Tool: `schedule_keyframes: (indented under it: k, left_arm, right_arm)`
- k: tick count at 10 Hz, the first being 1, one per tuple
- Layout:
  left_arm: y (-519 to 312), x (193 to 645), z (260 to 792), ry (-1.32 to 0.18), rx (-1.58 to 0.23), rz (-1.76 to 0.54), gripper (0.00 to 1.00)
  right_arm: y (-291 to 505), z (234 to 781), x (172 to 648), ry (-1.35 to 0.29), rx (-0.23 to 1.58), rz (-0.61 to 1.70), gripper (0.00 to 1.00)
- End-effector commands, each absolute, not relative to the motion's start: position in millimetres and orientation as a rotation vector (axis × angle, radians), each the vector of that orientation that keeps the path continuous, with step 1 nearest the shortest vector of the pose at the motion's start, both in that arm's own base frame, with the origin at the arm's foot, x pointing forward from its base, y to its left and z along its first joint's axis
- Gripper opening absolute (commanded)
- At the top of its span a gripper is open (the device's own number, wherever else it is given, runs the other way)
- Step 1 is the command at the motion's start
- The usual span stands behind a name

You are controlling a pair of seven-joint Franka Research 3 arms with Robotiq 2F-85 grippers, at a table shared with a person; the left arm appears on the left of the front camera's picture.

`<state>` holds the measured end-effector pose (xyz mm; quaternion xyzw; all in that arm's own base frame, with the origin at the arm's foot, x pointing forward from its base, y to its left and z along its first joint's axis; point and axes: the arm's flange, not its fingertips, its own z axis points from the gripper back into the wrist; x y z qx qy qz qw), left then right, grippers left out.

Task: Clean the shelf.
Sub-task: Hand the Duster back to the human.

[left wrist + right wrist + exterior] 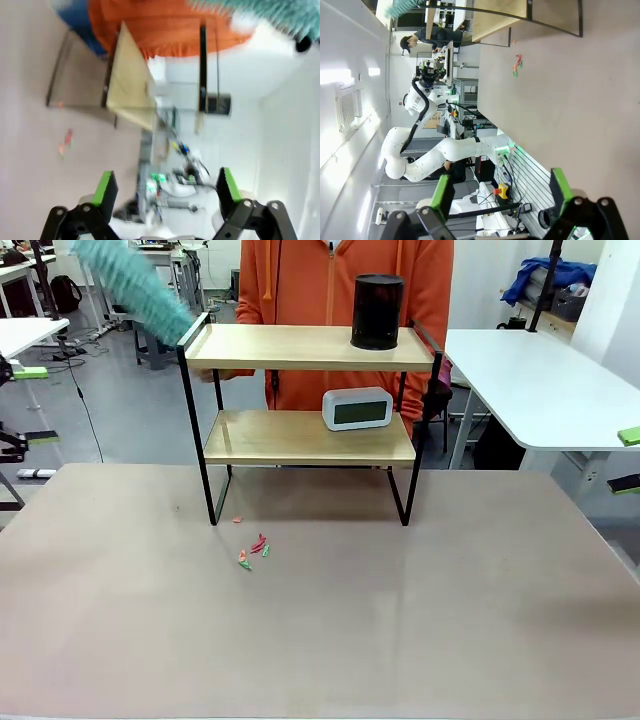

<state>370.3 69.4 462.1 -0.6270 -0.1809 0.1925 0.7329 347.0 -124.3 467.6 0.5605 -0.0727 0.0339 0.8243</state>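
Nearest the camera, table top: a matte, pale grey-beige surface fills the lower half of the front view, flat and bare but for a few scraps.
Scraps: small red, orange and green bits lie scattered left of centre, just in front of the rack's front-left leg.
Left gripper: in its wrist view the left gripper has black fingers with green pads spread wide, nothing between them; the view is blurred.
Right gripper: the right gripper likewise stands spread wide and empty, over the table's edge.
Shelf: the shelf stands at the middle of the front view, on the table's far part; two smooth light wooden boards sit in a thin black metal frame on four slim legs.
Lower board: a rounded grey-white digital clock with a dark screen stands at its right half.
Upper board: a black cylindrical container stands near the right end.
Duster: a fluffy teal duster, blurred, hangs at the upper left of the frame, just off the top board's left end.
Person: an orange zipped top stands close behind the shelf.
Beyond: white tables flank the rack at right and left.
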Motion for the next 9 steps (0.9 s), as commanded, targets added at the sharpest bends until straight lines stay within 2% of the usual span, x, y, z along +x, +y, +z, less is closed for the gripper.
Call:
schedule_keyframes:
  k: [1,2,3,4,5,6,7,8,9]
  left_arm:
    - [34.2,360.9,437.1,-0.142,-1.409,0.368,1.0]
    - [12.6,360.0,426.9,-0.071,-1.417,0.351,1.0]
    - [2.0,358.2,419.6,-0.071,-1.381,0.332,1.0]
    - [-1.1,354.2,412.8,-0.022,-1.414,0.331,1.0]
    - [0.1,352.3,407.6,-0.043,-1.427,0.324,1.0]
    - [1.1,350.8,399.8,-0.124,-1.446,0.377,1.0]
    - [-4.2,379.9,411.4,-0.034,-1.428,0.332,1.0]
    - [-4.2,379.9,411.4,-0.034,-1.428,0.332,1.0]
    - [-4.2,379.9,411.4,-0.034,-1.428,0.332,1.0]
  right_arm:
    - [-124.4,467.6,346.9,-0.155,1.192,0.072,1.0]
    - [-94.3,461.0,352.4,-0.122,1.26,0.151,1.0]
    - [-54.3,448.7,361.9,-0.101,1.307,0.223,1.0]
    - [-10.2,437.7,370.1,-0.055,1.412,0.186,1.0]
    - [30.5,428.7,374.2,-0.008,1.447,0.11,1.0]
    - [55.1,423.0,370.7,0.05,1.406,0.074,1.0]
    - [62.3,419.9,366.6,0.09,1.331,0.072,1.0]
    - [37.8,421.2,363.1,0.022,1.417,0.15,1.0]
    - [37.8,421.2,363.1,0.022,1.417,0.15,1.0]
